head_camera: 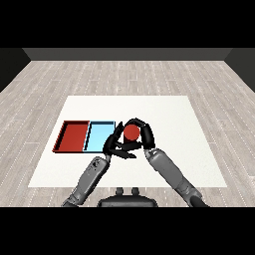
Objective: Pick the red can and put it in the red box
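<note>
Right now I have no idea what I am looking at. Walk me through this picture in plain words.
This is the view from a humanoid robot's head, looking down across a white table. The two grey forearms rising from the lower corners are its own arms, each ending in a black hand. On the table lie a red tray and, right beside it, a light blue tray. Just right of the blue tray is a red can. The right hand curls round the can, holding it. The left hand is close against the can's other side with fingers open; whether it grips the can too, I cannot tell. The can is not yet in the red tray.
</note>
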Controlling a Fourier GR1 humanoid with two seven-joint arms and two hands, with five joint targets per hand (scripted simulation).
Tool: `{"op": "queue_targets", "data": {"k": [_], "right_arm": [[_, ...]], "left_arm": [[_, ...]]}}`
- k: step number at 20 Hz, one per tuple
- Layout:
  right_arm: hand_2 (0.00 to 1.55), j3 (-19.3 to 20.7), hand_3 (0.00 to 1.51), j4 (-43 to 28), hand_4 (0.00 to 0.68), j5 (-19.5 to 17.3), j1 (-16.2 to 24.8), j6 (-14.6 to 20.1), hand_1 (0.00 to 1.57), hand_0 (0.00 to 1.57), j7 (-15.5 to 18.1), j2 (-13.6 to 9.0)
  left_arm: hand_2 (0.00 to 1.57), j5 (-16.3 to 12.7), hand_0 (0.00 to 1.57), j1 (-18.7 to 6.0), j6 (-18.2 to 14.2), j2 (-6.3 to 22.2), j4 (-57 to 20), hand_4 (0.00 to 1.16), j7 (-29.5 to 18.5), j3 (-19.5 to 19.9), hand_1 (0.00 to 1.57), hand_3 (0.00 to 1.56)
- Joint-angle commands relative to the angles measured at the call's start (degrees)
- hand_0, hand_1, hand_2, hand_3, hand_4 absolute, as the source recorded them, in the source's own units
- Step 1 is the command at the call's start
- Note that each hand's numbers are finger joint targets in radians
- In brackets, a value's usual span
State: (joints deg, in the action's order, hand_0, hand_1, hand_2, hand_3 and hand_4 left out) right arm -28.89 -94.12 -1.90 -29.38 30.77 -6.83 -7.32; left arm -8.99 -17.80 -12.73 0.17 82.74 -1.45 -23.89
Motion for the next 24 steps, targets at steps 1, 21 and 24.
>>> {"op": "queue_targets", "data": {"k": [1,21,24], "right_arm": [[1.42,-1.1,1.37,-2.6,0.541,-4.8,2.2,-0.7,1.45,1.45,-1.1,4.1],[1.45,-4.0,1.38,8.7,0.529,-0.1,-4.1,0.9,1.5,1.5,5.9,7.3],[1.44,-6.1,1.38,3.1,0.536,-4.2,-3.5,3.6,1.51,1.51,-0.3,7.3]], "left_arm": [[0.0,-1.1,0.0,-0.9,-0.6,-0.2,-0.8,0.0,-0.7,-0.1,0.0,0.0],[1.5,-2.7,1.57,-3.6,-17.0,-0.1,-5.3,0.75,-0.4,-1.5,1.57,1.35],[1.51,2.6,1.57,-0.7,-16.7,-0.1,1.8,0.79,3.1,0.1,1.57,1.38]]}}
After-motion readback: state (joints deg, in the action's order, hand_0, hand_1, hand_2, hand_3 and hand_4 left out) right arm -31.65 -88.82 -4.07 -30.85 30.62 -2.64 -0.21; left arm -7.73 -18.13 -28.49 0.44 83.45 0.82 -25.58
